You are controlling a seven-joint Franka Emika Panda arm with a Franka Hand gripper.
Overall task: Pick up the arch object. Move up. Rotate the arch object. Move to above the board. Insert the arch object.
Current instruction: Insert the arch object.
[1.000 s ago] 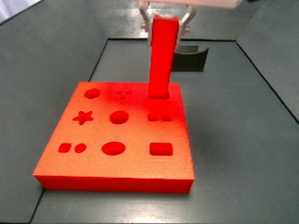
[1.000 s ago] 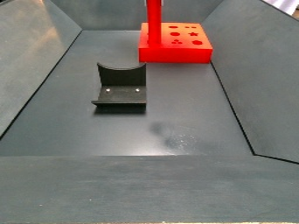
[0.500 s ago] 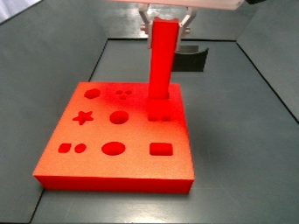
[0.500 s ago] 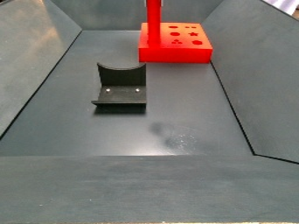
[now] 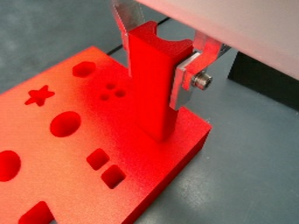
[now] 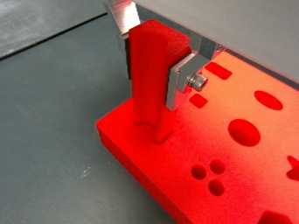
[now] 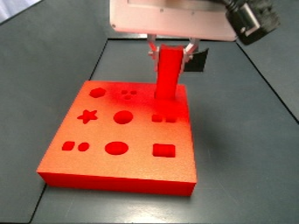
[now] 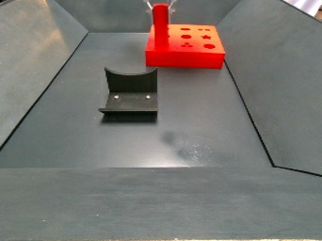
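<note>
We find the hand (image 5: 160, 54) clamped on the top of the tall bright red rectangular arch object (image 5: 153, 83), its long axis upright, lower end entering a recess near the edge of the flat red recessed board (image 5: 70, 153).

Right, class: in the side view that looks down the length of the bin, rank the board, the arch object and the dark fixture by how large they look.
1. Board, though the fixture is nearer the camera.
2. Fixture.
3. Arch object, only partly showing, held upright at the board by the gripper.
</note>
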